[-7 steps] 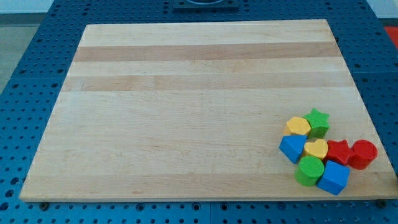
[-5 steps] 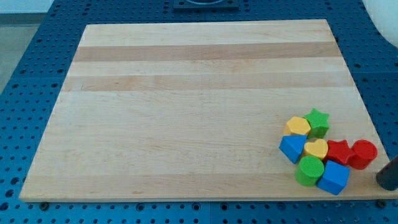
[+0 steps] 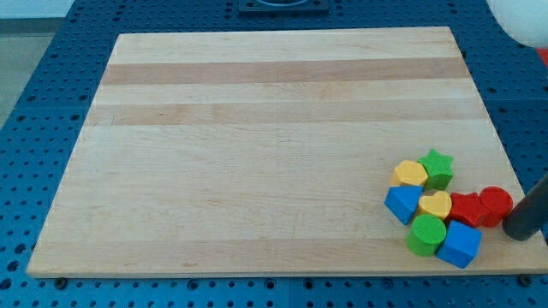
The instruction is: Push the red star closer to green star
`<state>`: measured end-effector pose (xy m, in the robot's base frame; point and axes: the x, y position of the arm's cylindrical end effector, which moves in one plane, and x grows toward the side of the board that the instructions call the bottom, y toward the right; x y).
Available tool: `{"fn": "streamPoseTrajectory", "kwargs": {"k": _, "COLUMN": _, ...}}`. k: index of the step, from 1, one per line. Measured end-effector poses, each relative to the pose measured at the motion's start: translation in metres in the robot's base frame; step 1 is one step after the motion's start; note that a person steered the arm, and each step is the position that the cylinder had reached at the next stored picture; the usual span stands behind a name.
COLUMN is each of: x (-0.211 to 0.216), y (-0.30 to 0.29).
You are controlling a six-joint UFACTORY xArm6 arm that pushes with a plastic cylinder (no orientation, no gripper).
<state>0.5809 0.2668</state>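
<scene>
Pressing in from the view's right edge, my tip [image 3: 516, 233] appears to touch the red round block [image 3: 496, 204], though contact is hard to confirm. Just left sits the red star [image 3: 467, 210], beside a yellow heart [image 3: 435, 205]. Farther up the bench [image 3: 257, 154], the green star [image 3: 437, 167] crowns the cluster.

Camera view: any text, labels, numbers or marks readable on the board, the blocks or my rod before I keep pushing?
None: no text shows anywhere.
Wooden board: bare wood grain.
Red star, green star and the other blocks: plain faces.
My tip, right of the red cylinder: unmarked.
</scene>
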Motion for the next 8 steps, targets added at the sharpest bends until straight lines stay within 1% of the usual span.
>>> {"fn": "streamPoseTrajectory", "kwargs": {"k": 2, "x": -0.015, "y": -0.014}}
{"fn": "streamPoseTrajectory", "kwargs": {"k": 3, "x": -0.001, "y": 0.012}}
{"fn": "streamPoseTrajectory", "kwargs": {"k": 4, "x": -0.023, "y": 0.037}}
{"fn": "streamPoseTrajectory", "kwargs": {"k": 8, "x": -0.030, "y": 0.004}}
